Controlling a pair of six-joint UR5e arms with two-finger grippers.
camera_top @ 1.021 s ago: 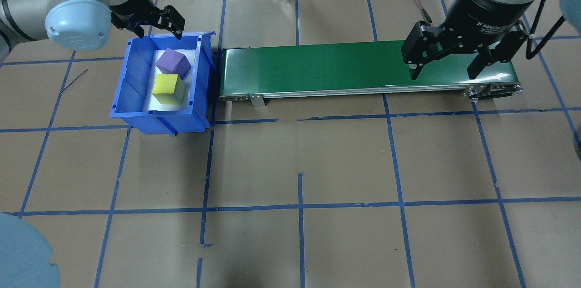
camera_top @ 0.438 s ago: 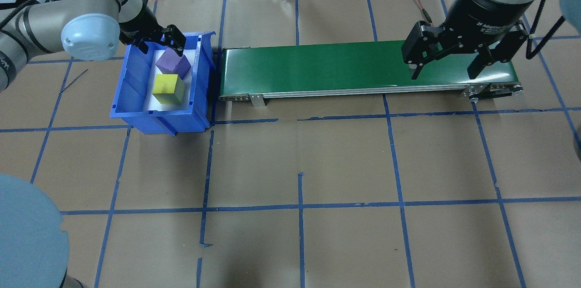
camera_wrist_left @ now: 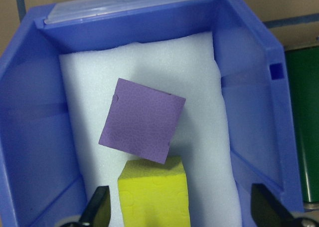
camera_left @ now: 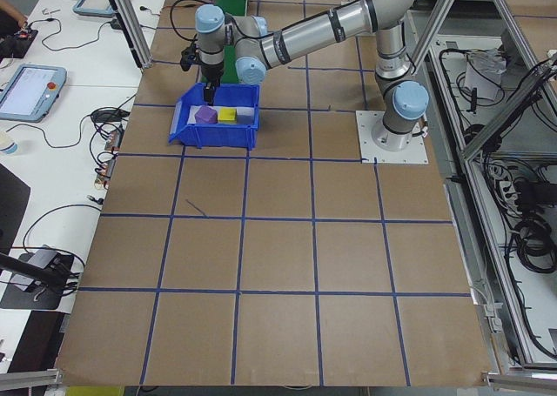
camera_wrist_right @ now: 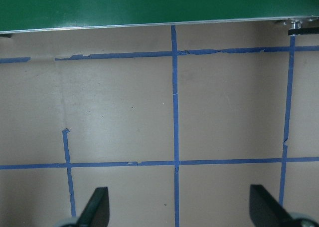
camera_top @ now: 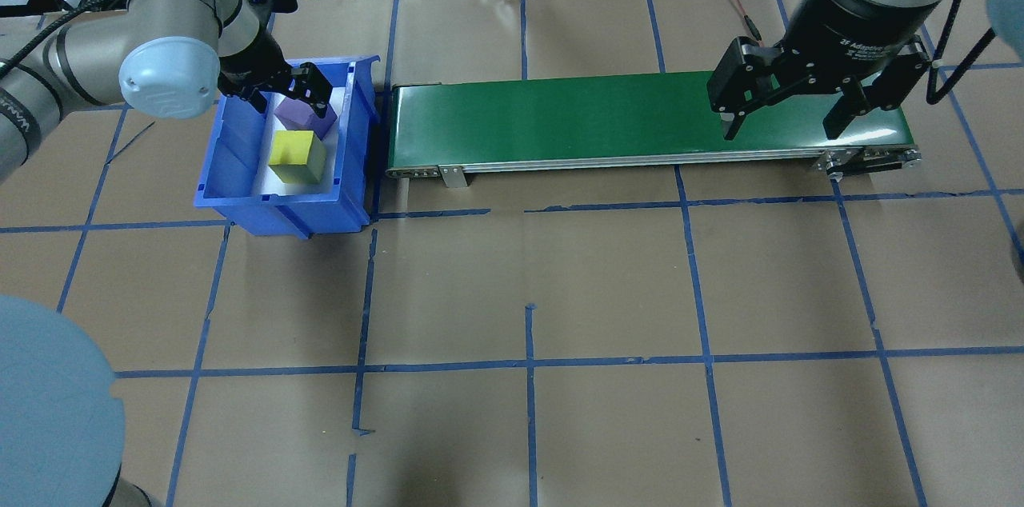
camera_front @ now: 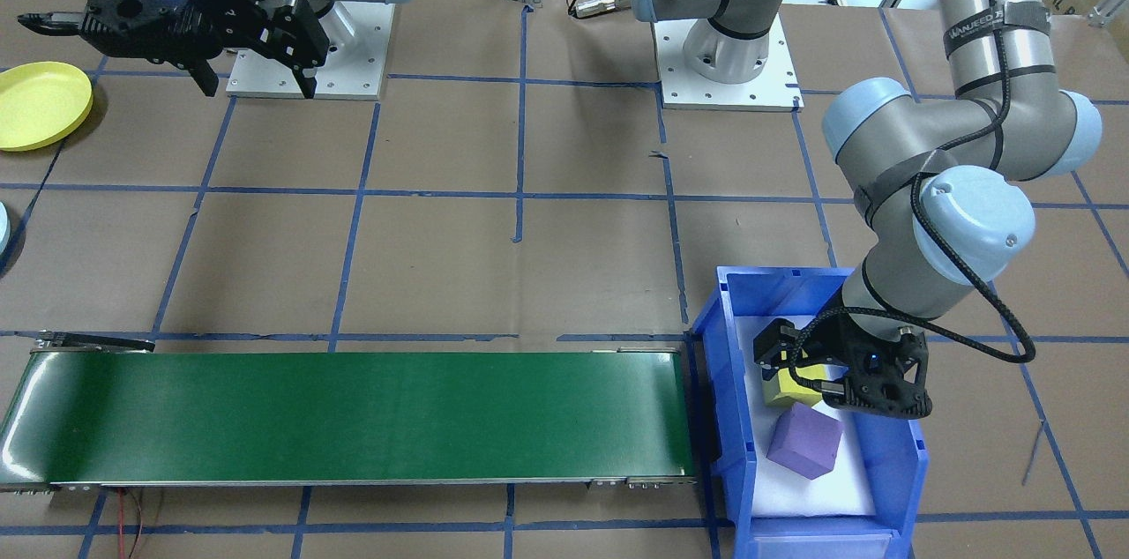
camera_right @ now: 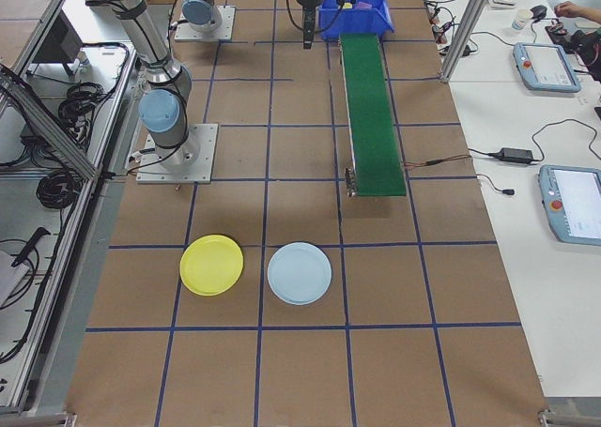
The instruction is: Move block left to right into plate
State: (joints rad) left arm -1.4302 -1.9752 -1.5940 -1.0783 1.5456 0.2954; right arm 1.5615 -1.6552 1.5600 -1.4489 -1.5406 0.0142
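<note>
Brown papered table (camera_top: 528, 267); right end effector (camera_top: 788, 119) reads "2F Adaptive".

Brown paper-covered table (camera_top: 528, 267), ruled into squares by blue tape. Directly below the wide-open left gripper (camera_top: 282, 91) — blue bin (camera_top: 232, 163), sitting on the tabletop. Just beside the bin, stretching toward the right gripper (camera_top: 788, 111), green conveyor belt (camera_top: 560, 119); bare table under that open gripper. Well away from both grippers, past the conveyor's end — yellow plate (camera_right: 211, 265) and pale blue plate (camera_right: 300, 273), side by side, apart. Two white arm base plates (camera_front: 728, 65) bolted on the robot's side.
</note>
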